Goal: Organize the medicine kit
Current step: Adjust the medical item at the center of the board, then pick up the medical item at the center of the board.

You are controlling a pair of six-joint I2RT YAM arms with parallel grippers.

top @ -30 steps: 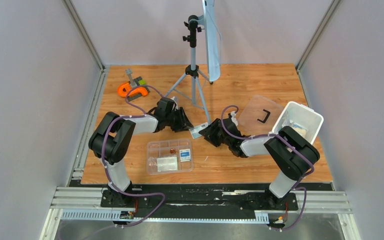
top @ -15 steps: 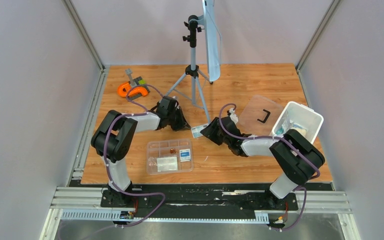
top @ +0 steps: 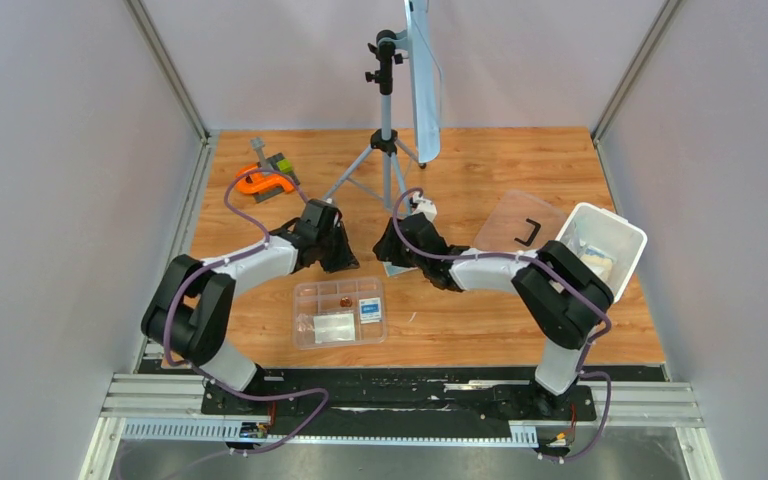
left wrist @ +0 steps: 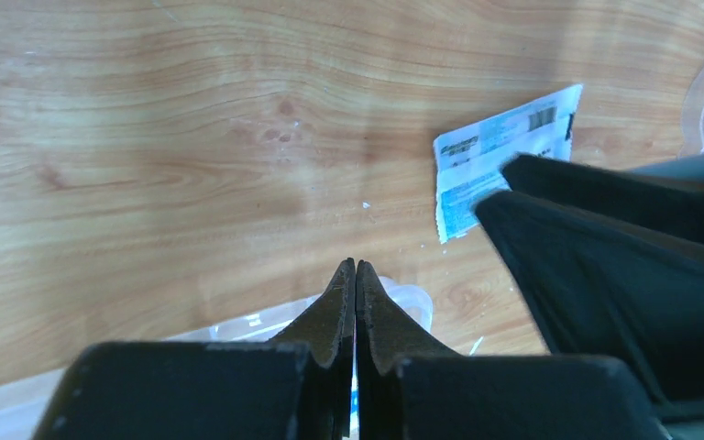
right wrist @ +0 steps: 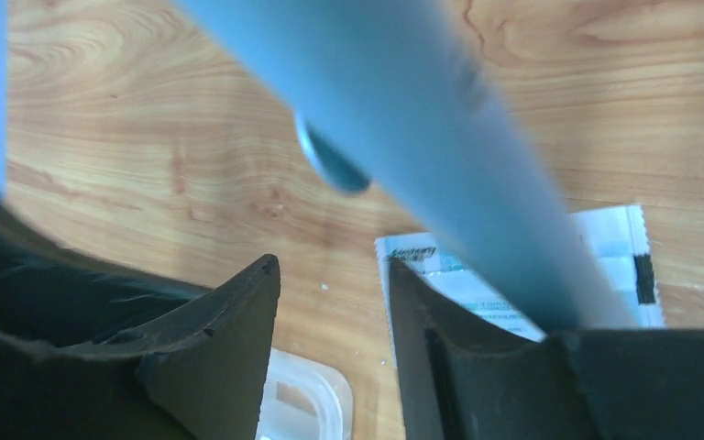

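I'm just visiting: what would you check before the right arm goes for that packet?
1. Right gripper open: ok.
2. Packet flat on the table, ungripped: ok.
3. Packet centred between right fingers: not ok, off to one side.
4. Tripod leg clear of right gripper: not ok, very close.
5. Left gripper shut, nothing seen in it: ok.
6. Divided tray has a free compartment: ok.

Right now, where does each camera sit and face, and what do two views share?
Top external: above, behind the robot, looking down on the wooden table; both arms show.
Left wrist: on the left arm, facing down; shut left gripper shows.
Right wrist: on the right arm, facing down; open right gripper shows.
Shared: both wrist views show the white-and-teal flat packet.
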